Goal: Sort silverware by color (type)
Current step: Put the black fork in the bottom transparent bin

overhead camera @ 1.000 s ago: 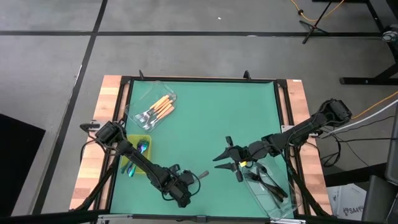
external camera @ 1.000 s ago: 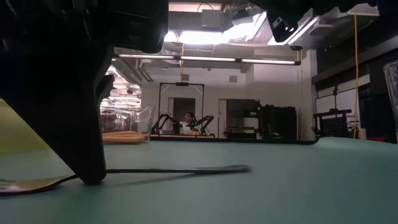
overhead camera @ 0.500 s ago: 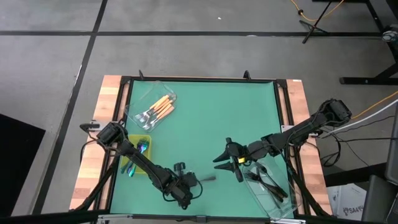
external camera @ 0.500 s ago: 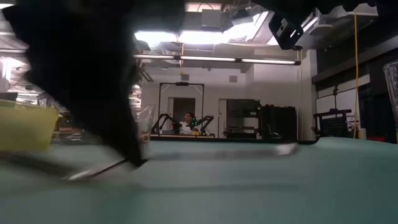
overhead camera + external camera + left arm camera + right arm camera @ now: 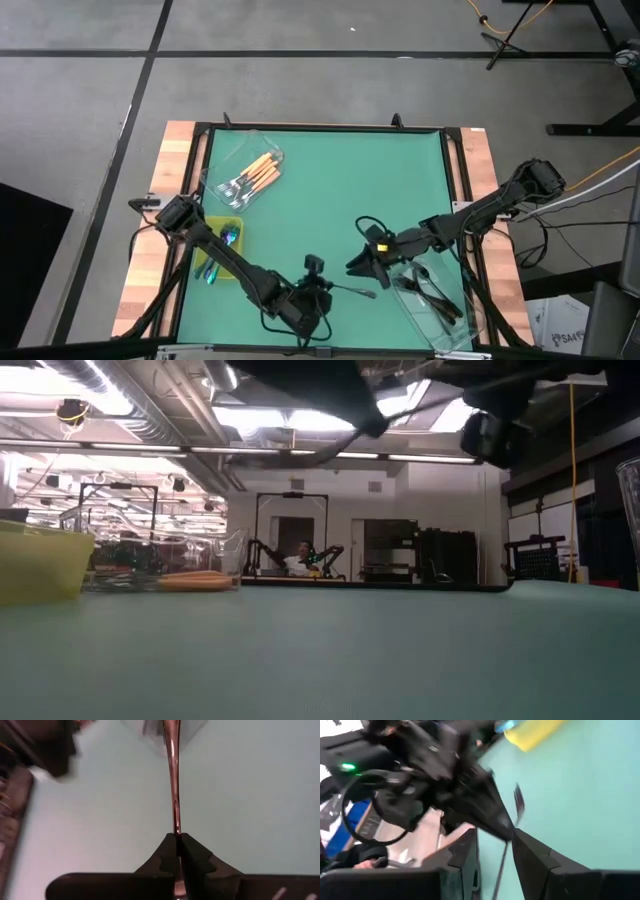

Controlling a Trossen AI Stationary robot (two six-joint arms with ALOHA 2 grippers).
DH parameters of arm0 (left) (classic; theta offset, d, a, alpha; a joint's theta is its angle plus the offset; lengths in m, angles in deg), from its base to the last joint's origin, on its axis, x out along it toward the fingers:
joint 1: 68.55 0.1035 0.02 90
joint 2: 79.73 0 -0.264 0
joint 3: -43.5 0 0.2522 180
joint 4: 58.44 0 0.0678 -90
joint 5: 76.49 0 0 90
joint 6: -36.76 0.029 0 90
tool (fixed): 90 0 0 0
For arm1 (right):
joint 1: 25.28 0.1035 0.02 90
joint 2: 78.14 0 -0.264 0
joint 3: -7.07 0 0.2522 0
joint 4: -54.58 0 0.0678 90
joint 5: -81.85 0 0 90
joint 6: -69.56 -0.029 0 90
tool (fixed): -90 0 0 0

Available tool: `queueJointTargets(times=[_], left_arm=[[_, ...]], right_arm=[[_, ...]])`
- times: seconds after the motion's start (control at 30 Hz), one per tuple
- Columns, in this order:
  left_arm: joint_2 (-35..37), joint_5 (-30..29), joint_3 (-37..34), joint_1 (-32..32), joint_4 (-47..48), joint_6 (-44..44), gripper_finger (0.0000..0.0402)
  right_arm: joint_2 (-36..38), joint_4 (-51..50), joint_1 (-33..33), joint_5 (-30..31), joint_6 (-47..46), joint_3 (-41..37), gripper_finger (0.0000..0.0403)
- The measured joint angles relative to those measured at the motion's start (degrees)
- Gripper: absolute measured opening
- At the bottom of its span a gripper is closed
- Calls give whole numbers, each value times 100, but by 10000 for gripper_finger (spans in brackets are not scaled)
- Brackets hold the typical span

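Gripping a slim dark fork (image 5: 352, 290) by one end, left gripper (image 5: 176, 845) near the green mat's (image 5: 340, 180) front edge, fingers pressed tight on the glossy thin stem, fork lifted clear of the mat. Holding orange-handled forks (image 5: 252, 177), clear plastic tub (image 5: 236, 163) near the back-left corner. Holding iridescent forks (image 5: 227, 238), yellow-green tray (image 5: 218, 224) at the left edge. Holding dark forks (image 5: 432, 291), second clear tub (image 5: 447, 322) at the front-right corner. Hovering beside that tub, right gripper (image 5: 362, 265), fingers spread, empty.
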Motion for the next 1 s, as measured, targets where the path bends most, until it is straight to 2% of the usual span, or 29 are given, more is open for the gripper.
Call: queueJointTargets(times=[0.17, 0.3, 0.6, 1.0], left_arm=[[3, -294, 258, 153, -19, 1055, 3], [7, -292, 307, 339, -42, 1545, 3], [7, 114, 310, 674, -66, 2000, 3], [7, 55, 312, 774, -306, 2584, 3]], right_arm=[[0, -497, 0, -250, -932, 0, 117], [0, -782, 0, -460, -1257, 0, 117], [0, -882, 0, -662, -1351, 0, 117], [0, -1159, 2, -674, -1354, 0, 106]])
